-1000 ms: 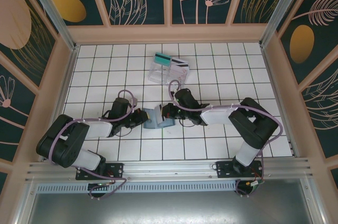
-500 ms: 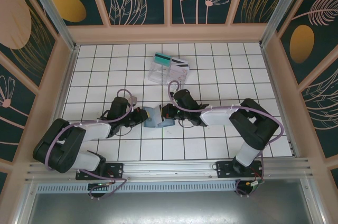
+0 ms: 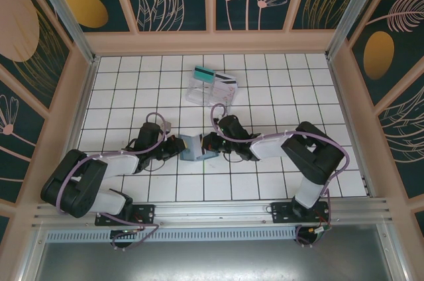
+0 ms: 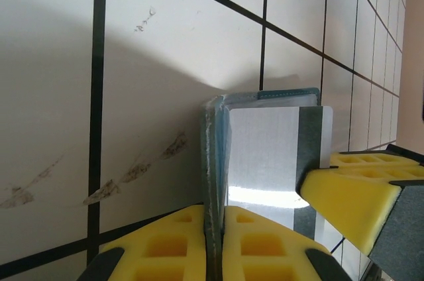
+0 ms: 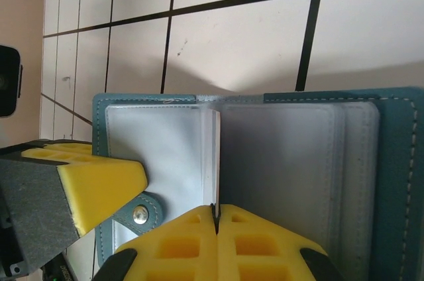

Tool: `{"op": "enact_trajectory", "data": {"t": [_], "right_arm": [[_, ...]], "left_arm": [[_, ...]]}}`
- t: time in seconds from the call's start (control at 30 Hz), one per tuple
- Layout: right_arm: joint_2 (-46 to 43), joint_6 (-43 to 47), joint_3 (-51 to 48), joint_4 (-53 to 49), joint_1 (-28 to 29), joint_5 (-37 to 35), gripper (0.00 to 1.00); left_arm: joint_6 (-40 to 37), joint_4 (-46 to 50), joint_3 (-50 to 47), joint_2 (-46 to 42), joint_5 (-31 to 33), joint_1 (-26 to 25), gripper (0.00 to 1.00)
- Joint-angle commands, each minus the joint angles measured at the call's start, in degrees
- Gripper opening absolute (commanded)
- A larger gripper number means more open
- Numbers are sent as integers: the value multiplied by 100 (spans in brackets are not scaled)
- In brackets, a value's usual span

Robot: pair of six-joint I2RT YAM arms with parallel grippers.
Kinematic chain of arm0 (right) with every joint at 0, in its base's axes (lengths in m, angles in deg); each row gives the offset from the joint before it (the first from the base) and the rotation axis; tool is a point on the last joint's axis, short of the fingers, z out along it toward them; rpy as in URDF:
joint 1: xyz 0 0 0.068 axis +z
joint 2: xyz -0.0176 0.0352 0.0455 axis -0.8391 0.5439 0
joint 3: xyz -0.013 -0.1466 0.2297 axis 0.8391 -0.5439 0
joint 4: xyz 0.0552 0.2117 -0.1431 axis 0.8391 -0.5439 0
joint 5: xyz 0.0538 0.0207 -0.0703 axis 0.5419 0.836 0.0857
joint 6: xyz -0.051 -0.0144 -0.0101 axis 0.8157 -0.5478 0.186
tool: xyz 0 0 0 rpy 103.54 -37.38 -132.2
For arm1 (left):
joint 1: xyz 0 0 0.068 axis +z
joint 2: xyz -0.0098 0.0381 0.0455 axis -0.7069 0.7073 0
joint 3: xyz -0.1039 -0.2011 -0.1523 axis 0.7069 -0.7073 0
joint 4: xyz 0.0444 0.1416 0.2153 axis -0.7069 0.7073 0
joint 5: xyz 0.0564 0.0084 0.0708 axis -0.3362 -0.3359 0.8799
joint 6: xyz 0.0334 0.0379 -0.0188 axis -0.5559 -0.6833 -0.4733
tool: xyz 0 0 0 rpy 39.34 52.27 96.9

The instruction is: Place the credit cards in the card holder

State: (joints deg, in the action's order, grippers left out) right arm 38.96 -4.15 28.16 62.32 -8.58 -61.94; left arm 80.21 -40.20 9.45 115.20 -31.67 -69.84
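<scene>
Right elbow (image 3: 317,155) further inward; left pincer (image 4: 213,218) tight on card holder (image 5: 392,162), right pincer (image 5: 216,209) on card (image 4: 265,155) edge.

Card holder (image 3: 197,149) between left claw (image 3: 180,148) and right claw (image 3: 208,141) (tray (image 3: 204,94) behind).

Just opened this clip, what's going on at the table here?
Both arms meet at the open card holder in the middle of the table. The left end effector is shut on one side of the holder, bracing it. The right end effector is shut on a whitish card with a dark stripe, held on edge among the holder's clear pockets, apparently not yet slid in. A teal-green card and another striped card lie on the clear tray farther back.
</scene>
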Motion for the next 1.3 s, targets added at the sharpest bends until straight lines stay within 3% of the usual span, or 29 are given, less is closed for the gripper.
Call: {"op": "enact_trajectory", "data": {"t": [0.0,0.7,1.27], "right_arm": [[150,-121,-164,190,14,160,0],[610,-30,169,32,115,475,0],[468,-226,82,-530,171,579,0]], "left_arm": [[39,-162,-100,25,-25,-1,0],[-145,-150,-361,389,308,-1,0],[-83,-229,-420,485,389,-9,0]]}}
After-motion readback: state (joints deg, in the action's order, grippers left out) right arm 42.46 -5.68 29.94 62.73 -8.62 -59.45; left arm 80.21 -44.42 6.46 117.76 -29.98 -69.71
